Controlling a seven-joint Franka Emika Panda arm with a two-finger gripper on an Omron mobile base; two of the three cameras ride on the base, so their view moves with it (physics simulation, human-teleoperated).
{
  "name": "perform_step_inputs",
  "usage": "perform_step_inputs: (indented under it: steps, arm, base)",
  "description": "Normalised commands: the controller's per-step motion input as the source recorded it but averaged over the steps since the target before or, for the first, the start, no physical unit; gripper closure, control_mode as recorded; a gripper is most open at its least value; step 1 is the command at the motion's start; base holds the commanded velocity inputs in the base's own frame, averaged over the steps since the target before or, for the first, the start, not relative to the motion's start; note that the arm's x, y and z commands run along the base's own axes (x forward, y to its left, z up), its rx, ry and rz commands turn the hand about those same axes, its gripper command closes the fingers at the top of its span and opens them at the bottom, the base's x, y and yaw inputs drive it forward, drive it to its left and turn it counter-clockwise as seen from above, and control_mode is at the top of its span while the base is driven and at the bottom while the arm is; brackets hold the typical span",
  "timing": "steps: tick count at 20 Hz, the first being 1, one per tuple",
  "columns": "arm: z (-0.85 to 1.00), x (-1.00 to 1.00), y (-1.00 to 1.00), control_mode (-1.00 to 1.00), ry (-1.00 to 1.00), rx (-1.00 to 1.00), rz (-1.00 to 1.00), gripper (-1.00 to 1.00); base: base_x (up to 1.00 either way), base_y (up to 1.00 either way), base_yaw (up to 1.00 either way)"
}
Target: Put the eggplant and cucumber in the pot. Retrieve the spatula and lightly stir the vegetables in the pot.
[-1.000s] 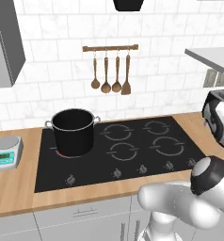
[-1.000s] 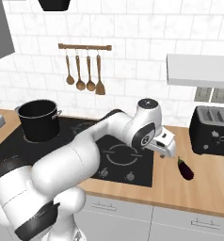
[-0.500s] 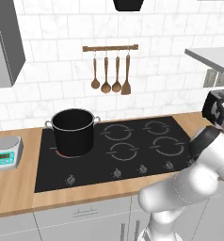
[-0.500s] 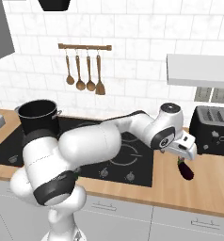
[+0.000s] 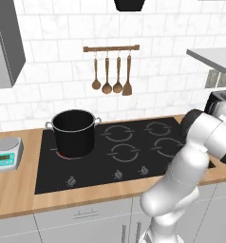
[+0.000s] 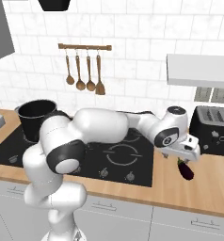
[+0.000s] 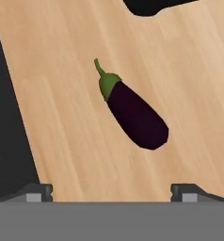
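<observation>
Above the wooden counter [image 7: 76,136], wide pincer [image 7: 111,190] hovers over the eggplant [image 7: 132,113]; no writing legible.

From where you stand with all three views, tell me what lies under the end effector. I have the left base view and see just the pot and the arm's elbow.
Observer: The eggplant lies on the wooden counter, right of the cooktop, with the end effector above it.
Operator: Report the jaws.
Observer: Wide open; the fingertips stand apart with nothing between them.
Operator: Give me the eggplant's lie.
Observer: In the hand view it lies diagonally across the line between the fingertips, green stem end farther from them.
Operator: Say what is close to it.
Observer: A black toaster stands behind it, apart from it.
</observation>
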Motion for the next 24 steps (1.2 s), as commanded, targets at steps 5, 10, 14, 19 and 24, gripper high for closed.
perform_step_inputs:
  steps: [5,10,14,19,24]
  arm:
    - [-0.33,0.05,-0.22,-1.0,0.01,-0.02,0.1,-1.0]
    - [-0.25,0.06,-0.16,-1.0,0.02,-0.02,0.09,-1.0]
    - [-0.24,0.08,-0.11,-1.0,0.02,0.0,0.1,-1.0]
    - [-0.18,0.13,-0.11,-1.0,0.0,0.0,0.11,-1.0]
    - [-0.19,0.15,-0.06,-1.0,0.01,-0.01,0.11,-1.0]
  base:
    - [0.0,0.0,0.0]
    - [0.0,0.0,0.0]
    - [0.0,0.0,0.0]
    - [0.0,0.0,0.0]
    - [0.0,0.0,0.0]
